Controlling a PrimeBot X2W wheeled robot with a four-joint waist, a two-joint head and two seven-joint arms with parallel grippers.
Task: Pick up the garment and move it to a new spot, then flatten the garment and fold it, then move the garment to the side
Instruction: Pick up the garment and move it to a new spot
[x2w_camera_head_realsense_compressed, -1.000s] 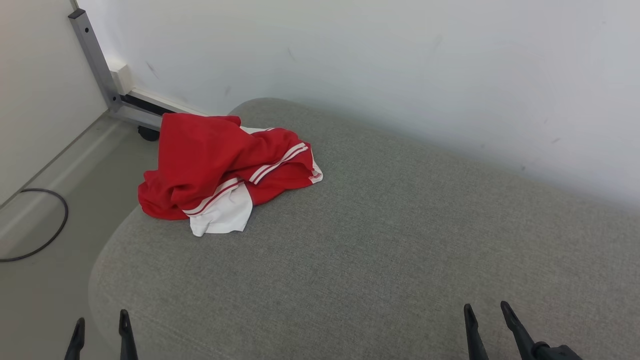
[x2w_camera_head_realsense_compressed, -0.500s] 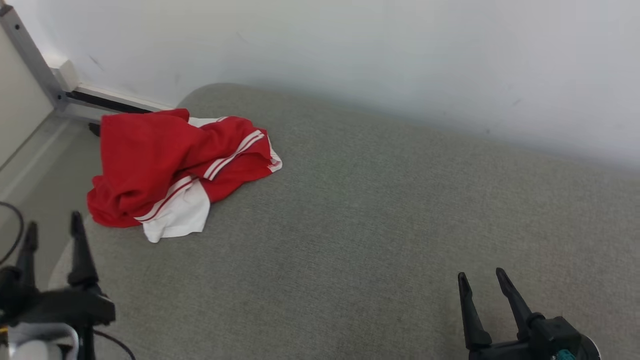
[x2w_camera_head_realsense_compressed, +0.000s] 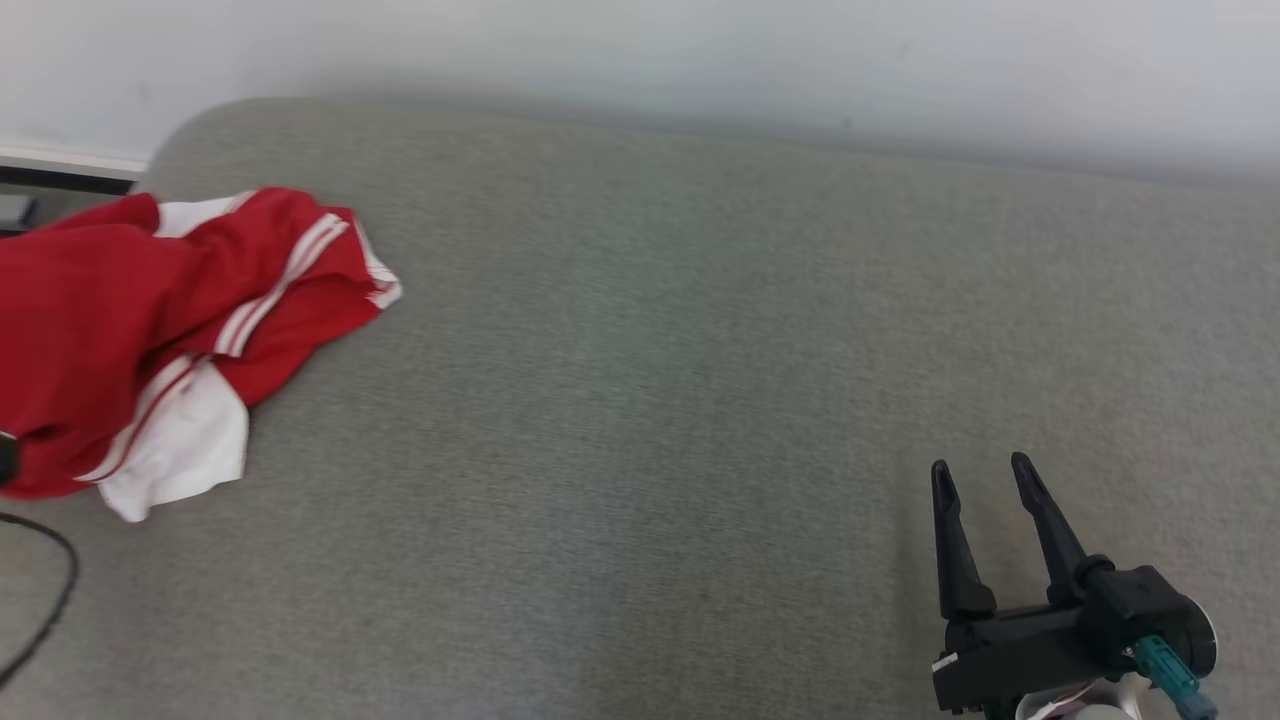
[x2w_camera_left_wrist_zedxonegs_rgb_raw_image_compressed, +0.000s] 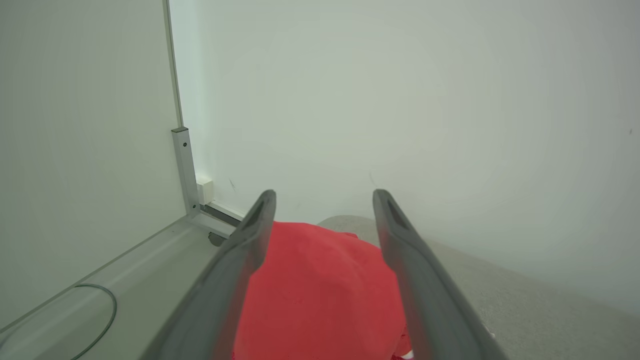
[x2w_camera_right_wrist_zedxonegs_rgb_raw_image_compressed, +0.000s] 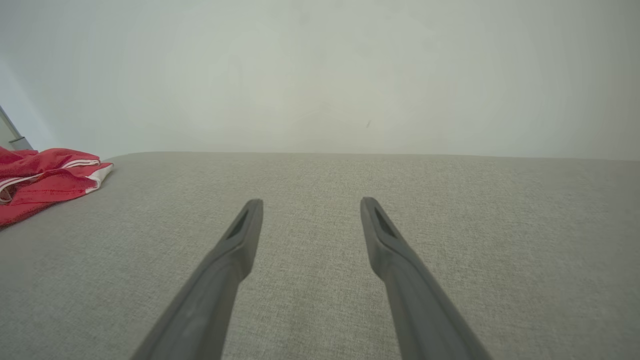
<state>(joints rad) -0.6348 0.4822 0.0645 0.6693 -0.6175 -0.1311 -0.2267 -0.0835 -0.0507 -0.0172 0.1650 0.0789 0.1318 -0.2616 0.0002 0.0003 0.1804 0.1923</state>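
Garment: a red piece (x2w_camera_head_realsense_compressed: 130, 330) with white stripes and a white panel, crumpled in a heap at the left end of the grey cushion (x2w_camera_head_realsense_compressed: 650, 350), close to its rounded corner; in the head view its left part runs off the picture's edge.
Left claw (x2w_camera_left_wrist_zedxonegs_rgb_raw_image_compressed: 324, 192): jaws spread wide, gripping nothing. Its own wrist view shows the red cloth low between the two fingers and just past them. Whether the fingers touch the cloth cannot be told.
Right claw (x2w_camera_head_realsense_compressed: 981, 465): jaws spread wide and empty, over bare cushion at the lower right of the head view, fingers pointing toward the wall (x2w_camera_head_realsense_compressed: 700, 50).
Garment to right claw: well apart; the heap lies far off to that claw's left, with bare grey fabric between them.
Cushion: woven grey fabric, set against the white wall.
Floor (x2w_camera_left_wrist_zedxonegs_rgb_raw_image_compressed: 150, 280): beside the cushion's left end, with a metal post (x2w_camera_left_wrist_zedxonegs_rgb_raw_image_compressed: 185, 170) in the corner and a looped dark cable (x2w_camera_left_wrist_zedxonegs_rgb_raw_image_compressed: 107, 310).
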